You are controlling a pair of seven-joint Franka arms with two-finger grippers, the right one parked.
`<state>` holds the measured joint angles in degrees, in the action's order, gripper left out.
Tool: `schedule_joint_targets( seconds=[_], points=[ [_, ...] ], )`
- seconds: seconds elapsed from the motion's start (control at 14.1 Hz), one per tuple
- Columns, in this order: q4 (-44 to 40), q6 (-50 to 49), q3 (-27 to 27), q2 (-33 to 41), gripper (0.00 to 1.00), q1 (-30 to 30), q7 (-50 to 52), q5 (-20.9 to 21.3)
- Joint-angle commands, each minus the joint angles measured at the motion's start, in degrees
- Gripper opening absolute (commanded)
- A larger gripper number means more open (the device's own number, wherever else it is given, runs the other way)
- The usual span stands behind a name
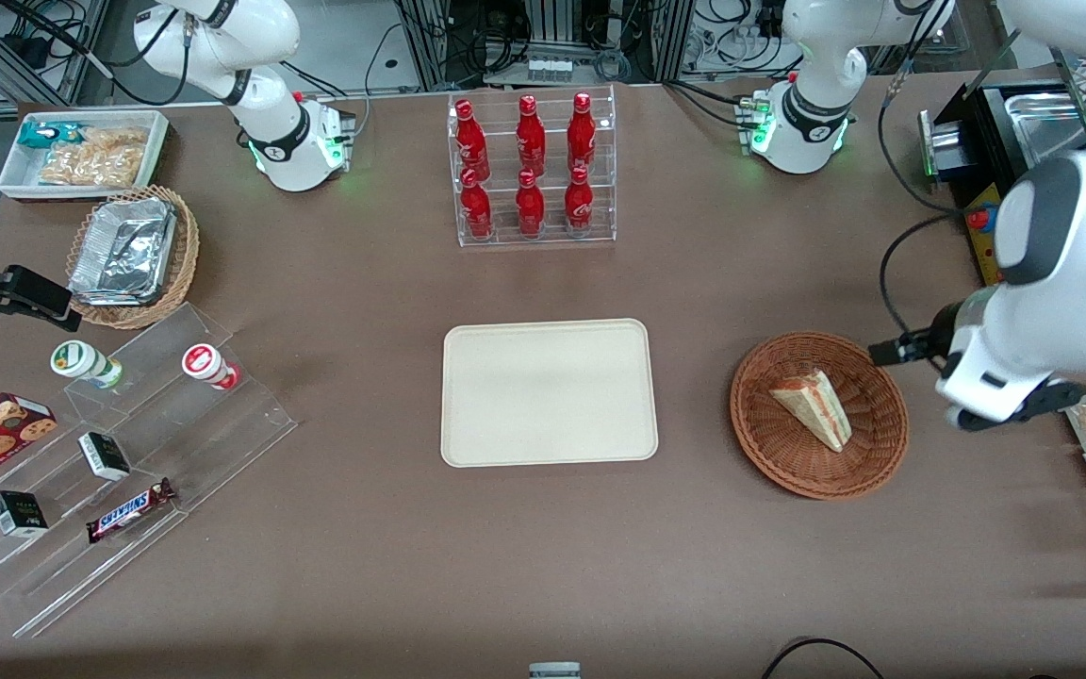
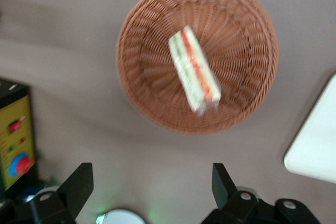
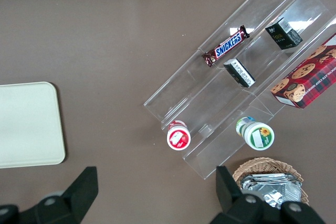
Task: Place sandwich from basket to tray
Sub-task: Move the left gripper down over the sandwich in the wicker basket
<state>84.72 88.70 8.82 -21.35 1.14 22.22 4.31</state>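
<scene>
The gripper (image 2: 152, 182) hung spread wide beside the basket (image 1: 868, 471), holding nothing; the sandwich (image 1: 813, 405) lay inside. Best to center above it and close across its flat faces.

The one brand that reads clearly is "SNICKERS", in blue letters on a white panel across the brown wrapper of a chocolate bar (image 3: 226, 46) lying on the clear stepped stand (image 3: 220, 93); the same word shows on it in the front view (image 1: 129, 509). Beside it, a small black box (image 3: 284, 34) carries a few pale letters too small to make out, and a second small box (image 3: 239, 72) shows a white label of fine print that cannot be read. The red bottles (image 1: 530, 132) in the clear rack bear white script that cannot be read. The gripper (image 2: 152, 182), fingers spread above the table near the basket (image 2: 157, 103), bears no writing.
</scene>
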Motion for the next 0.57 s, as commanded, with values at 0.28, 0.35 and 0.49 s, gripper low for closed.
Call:
schedule_joint_targets(
  seconds=[0.28,0.35,0.49],
  points=[
    [2.37,14.03,0.32,-10.1,1.0,0.26,11.95,-3.25],
    [2.29,14.31,0.32,-11.42,1.0,0.26,12.92,-4.39],
    [2.55,14.48,0.23,-12.66,1.0,0.35,15.12,-6.94]
  ],
)
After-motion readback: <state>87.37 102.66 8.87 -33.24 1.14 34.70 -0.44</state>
